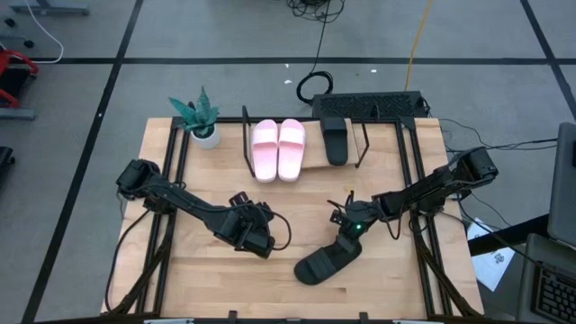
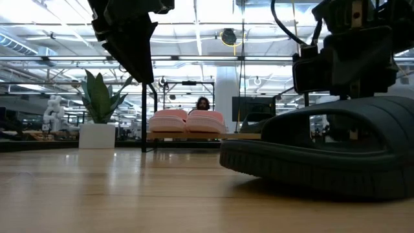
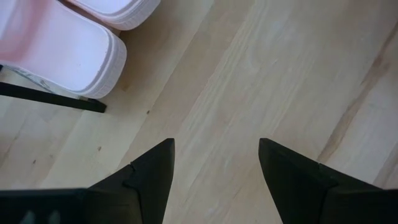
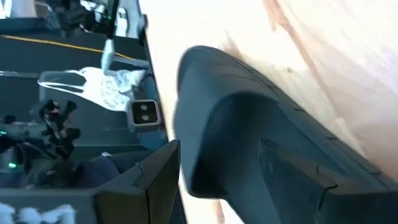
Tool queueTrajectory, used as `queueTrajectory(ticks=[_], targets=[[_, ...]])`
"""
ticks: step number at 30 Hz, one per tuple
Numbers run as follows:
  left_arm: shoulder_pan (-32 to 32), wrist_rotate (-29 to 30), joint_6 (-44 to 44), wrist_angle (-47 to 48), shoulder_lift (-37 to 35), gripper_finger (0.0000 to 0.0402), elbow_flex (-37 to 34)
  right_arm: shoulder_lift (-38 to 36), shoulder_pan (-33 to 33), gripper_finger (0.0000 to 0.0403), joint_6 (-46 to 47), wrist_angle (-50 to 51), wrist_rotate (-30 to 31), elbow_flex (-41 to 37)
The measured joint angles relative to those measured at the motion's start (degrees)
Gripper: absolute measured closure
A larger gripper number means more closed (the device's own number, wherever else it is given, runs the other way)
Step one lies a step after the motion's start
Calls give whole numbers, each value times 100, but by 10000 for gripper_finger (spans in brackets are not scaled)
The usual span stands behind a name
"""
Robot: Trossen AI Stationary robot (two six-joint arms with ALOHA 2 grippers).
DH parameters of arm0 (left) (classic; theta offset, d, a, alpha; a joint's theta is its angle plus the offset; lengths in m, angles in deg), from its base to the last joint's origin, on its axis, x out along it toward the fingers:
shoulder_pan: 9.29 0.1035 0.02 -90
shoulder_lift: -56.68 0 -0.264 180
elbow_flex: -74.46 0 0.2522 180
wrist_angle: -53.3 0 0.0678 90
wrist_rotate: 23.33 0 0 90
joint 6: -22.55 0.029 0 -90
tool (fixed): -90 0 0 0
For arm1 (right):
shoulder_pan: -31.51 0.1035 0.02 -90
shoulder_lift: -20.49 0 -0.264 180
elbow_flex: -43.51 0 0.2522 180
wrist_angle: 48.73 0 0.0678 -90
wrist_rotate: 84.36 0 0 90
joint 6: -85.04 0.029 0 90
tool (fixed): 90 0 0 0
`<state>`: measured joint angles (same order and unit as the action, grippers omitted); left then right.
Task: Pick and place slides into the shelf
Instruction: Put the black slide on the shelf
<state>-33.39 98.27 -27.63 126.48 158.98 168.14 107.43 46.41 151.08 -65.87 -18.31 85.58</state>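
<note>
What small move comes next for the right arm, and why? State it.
Probably close the right pincer on the strap of the black slide and lift. One finger looks tucked under the strap, the slide rests on the table, and the shelf has a free spot beside the other black slide. The left pincer hangs open, empty.
</note>
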Motion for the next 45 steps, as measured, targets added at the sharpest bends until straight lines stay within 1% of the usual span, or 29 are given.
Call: queueTrajectory(ticks=[3, 8, 11, 19, 24, 27, 29, 32, 35, 42, 45], targets=[[0, 0, 1, 0, 0, 165, 0, 0, 71, 193, 77, -60, 42, 55], [0, 2, 1, 1, 0, 165, 0, 0, 202, 193, 82, -32, 301, 152], [0, 18, 1, 2, 0, 165, 0, 59, 243, 193, 77, 153, 311, 196], [0, 139, 8, 4, 0, 165, 0, 421, 281, 193, 68, 176, 312, 438], [0, 142, 33, 7, 0, 165, 0, 897, 331, 193, -38, 159, 264, 856], [0, 142, 38, 24, 0, 165, 0, 1182, 357, 193, -70, 143, 11, 1080], [0, 140, 34, 33, 0, 165, 0, 1285, 353, 193, -25, 151, -142, 1141], [-4, 140, 38, 37, 0, 165, 0, 1300, 349, 196, 16, 156, -151, 1168], [-4, 140, 38, 37, 0, 165, 0, 1232, 353, 217, 27, 159, -101, 1166], [-4, 140, 62, 40, 0, 165, 0, 1196, 379, 308, 0, -198, -2, 1165], [-4, 140, 57, 39, 0, 165, 0, 1196, 399, 339, -34, -274, 11, 1164]])
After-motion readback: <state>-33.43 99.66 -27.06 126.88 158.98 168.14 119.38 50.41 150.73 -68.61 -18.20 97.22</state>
